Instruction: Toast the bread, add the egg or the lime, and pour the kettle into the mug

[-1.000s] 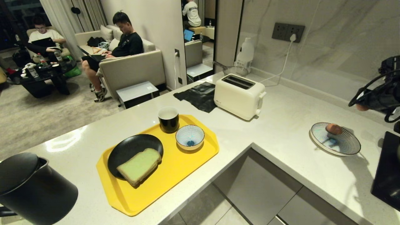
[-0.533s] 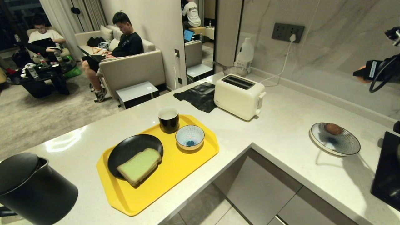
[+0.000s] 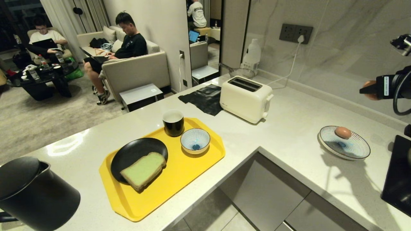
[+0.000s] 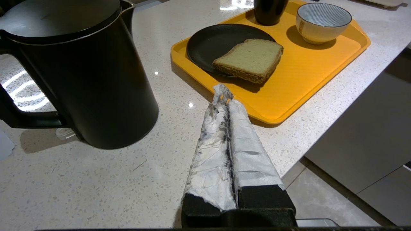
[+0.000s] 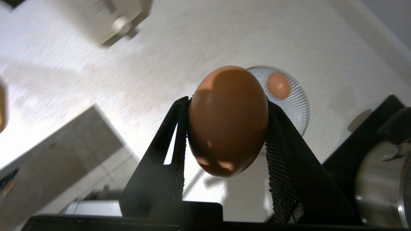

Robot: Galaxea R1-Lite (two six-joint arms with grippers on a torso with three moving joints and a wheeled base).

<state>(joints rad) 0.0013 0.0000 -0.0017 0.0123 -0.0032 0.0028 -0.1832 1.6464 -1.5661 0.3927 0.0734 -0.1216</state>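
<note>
The right gripper is hanging high above the right part of the bench, and its jaws are clamped on the egg, one black finger pressing on each side. In the head view this egg is showing only as a small brown spot at the tip of the gripper, near the marble wall. Well below it a striped plate is lying on the bench, and a second egg is resting on its far side. A black hob is lying just beside this plate, and a steel pot is standing on it. The white toaster is standing between the plate and the yellow tray, with a black cloth beside it. On the tray, the bread is lying partly on a black plate, its crust hanging over the rim; the mug and a striped bowl are standing behind it, close together. The left gripper is resting low over the bench with its jaws pressed together, holding nothing, between the kettle and the corner of the tray. The kettle is standing upright with its lid closed. Behind the bench, two persons are sitting on sofas.
</note>
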